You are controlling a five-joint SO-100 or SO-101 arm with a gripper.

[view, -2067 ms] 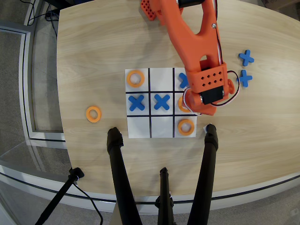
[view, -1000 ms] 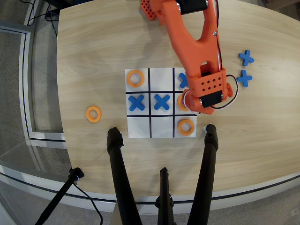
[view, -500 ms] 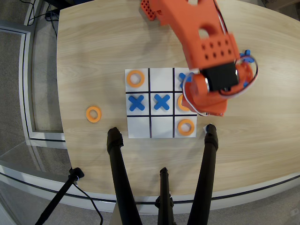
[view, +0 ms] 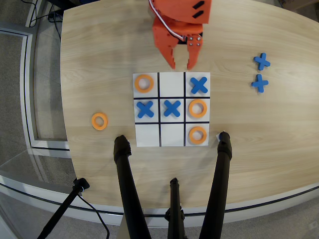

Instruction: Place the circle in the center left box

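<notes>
The circle (view: 191, 108), a flat orange ring, lies in the right-hand cell of the board's middle row in the overhead view. That white cell is the center right box (view: 205, 118); blue crosses (view: 172, 108) fill the two cells to its left. My orange gripper (view: 182, 63) hangs above the bare wood just beyond the board's far edge. It is open, holds nothing, and is well apart from the ring.
The board also holds rings in its top-left (view: 144, 83) and bottom-right (view: 198, 134) cells and a cross (view: 199, 85) at top right. A loose ring (view: 99, 121) lies left of the board, two spare crosses (view: 259, 83) to the right. Black stand legs (view: 125, 184) rise near the front edge.
The arm has lifted off the board's right column and pulled back to the far side of the table. The ring it covered now lies uncovered in the middle-row right cell.
</notes>
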